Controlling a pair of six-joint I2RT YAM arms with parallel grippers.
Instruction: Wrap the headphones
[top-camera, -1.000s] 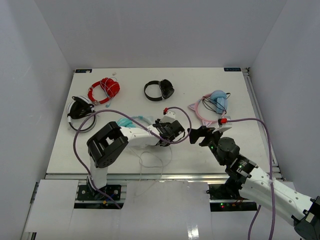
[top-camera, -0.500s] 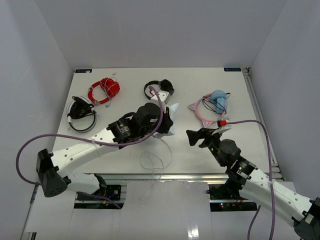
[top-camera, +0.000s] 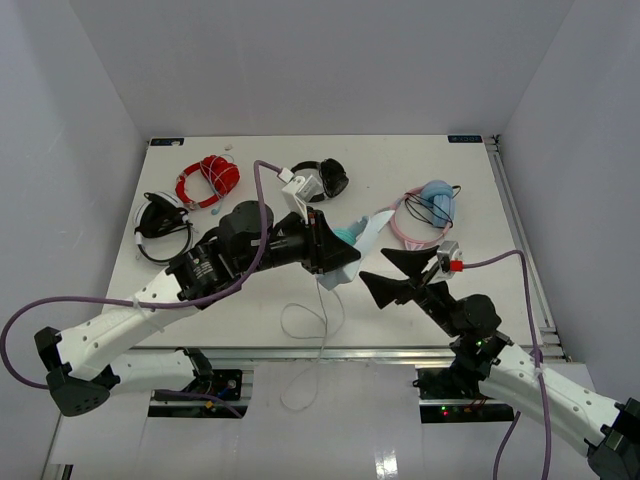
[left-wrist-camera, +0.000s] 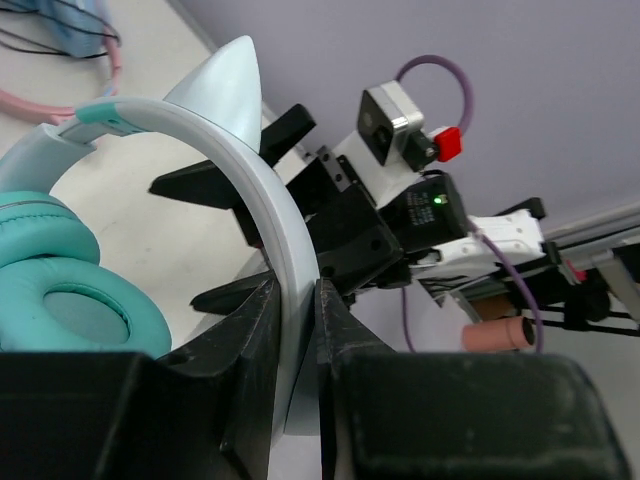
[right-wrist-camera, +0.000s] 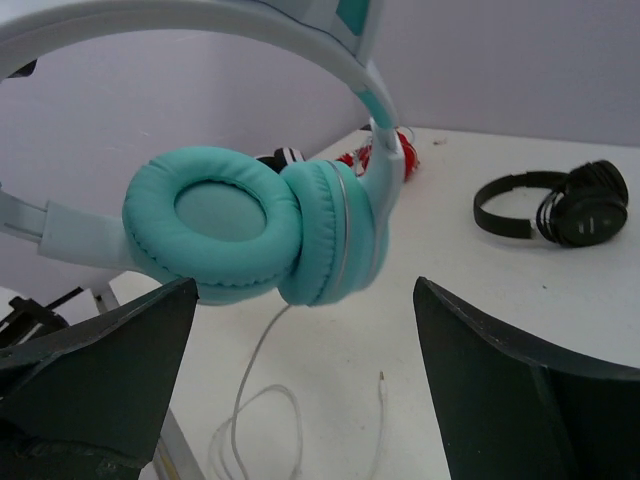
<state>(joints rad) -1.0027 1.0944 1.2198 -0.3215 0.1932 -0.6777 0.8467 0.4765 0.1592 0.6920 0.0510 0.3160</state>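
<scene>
Lying nearest, by the front edge of the white counter (top-camera: 400, 160): thin white cable (right-wrist-camera: 258, 352) in slack loops. Its upper run rises to the underside of the cups.

Right fingers (right-wrist-camera: 100, 375): black, spread wide apart, holding nothing. They are aimed at the headphones from the right. The cups sit opposite the gap between them, not touching.

Headphones (right-wrist-camera: 255, 225): teal, over-ear, held in the air above the middle of the counter, clear of its surface.
- Cups (left-wrist-camera: 70, 310): two, round and padded, side by side, pads turned toward the right wrist camera.
- Headband (left-wrist-camera: 255, 170): white with teal end sections, arching over the cups. In the overhead view its long axis runs on a diagonal from near left to far right, the far end toward the pink-banded set.
- Cat ear (left-wrist-camera: 225, 90): one in view, standing on the crown of the band, tip pointing outward from the arc.

Left fingers (left-wrist-camera: 250, 350): black, closed on the headband, one on each face, pinching it partway along its arc. This grip alone carries the set.

Beyond, flat on the counter and all well apart from the held set:
- Black headphones (right-wrist-camera: 585, 205), far centre.
- Pink-banded light-blue headphones (top-camera: 432, 205), far right.
- Second black headphones (top-camera: 160, 218), left side.
- Red headphones (top-camera: 210, 178), far left, farthest back.
</scene>
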